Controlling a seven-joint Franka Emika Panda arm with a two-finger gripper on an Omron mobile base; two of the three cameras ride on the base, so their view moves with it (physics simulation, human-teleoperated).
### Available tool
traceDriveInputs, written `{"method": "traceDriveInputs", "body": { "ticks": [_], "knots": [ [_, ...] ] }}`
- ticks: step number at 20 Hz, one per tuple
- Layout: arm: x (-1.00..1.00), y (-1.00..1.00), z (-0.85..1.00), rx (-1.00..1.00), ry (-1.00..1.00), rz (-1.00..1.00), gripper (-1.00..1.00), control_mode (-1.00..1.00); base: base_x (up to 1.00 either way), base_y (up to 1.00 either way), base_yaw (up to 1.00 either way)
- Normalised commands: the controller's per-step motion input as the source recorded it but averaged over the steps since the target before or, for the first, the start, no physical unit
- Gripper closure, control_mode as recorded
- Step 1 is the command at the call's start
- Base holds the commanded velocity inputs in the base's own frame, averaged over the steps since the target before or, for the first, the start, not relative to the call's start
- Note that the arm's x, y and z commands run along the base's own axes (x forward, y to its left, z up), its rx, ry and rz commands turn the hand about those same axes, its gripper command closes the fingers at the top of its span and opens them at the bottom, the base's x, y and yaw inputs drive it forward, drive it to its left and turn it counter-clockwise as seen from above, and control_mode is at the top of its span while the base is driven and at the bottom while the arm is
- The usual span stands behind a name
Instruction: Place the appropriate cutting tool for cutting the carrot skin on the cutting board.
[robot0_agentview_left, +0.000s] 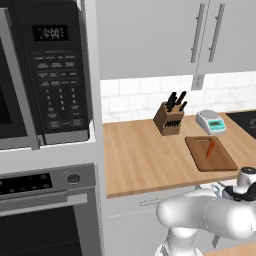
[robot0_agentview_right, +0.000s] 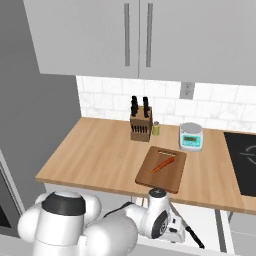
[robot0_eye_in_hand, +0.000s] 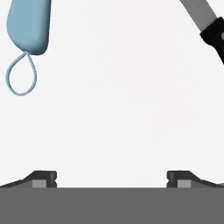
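The cutting tool shows its teal handle and thin hanging loop at the upper left of the hand view, lying on a white drawer floor. My gripper is open above that floor, its fingertips wide apart with nothing between them, and the tool lies beyond and left of them. On the wooden counter rests the reddish-brown cutting board. The orange carrot lies on it. My arm reaches down below the counter's front edge.
A black-handled knife lies in the same drawer at the hand view's upper right. A knife block and a small scale stand behind the board. A black stovetop is to the right, a microwave to the left.
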Motion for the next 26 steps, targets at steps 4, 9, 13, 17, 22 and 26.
{"method": "traceDriveInputs", "body": {
  "ticks": [4, 9, 13, 17, 22, 26],
  "knots": [
    [-0.14, 0.00, -0.08, 0.00, 0.12, 0.06, -1.00, -1.00, 0.00, 0.00, 0.00],
    [-0.55, 0.00, -0.01, 0.00, 0.10, 0.04, -1.00, -1.00, 0.00, 0.00, 0.00],
    [-0.69, -0.04, -0.11, 0.00, 0.12, 0.01, -1.00, -1.00, 0.00, 0.00, 0.00],
    [-0.67, -0.03, -0.15, 0.00, 0.06, 0.00, -1.00, -1.00, 0.00, 0.00, 0.00],
    [-0.13, 0.00, 0.01, 0.00, 0.02, 0.00, -1.00, -1.00, 0.00, 0.00, 0.00],
    [0.26, 0.00, 0.65, 0.06, 0.00, 0.00, -1.00, -1.00, 0.00, 0.00, 0.00]
  ]
}}
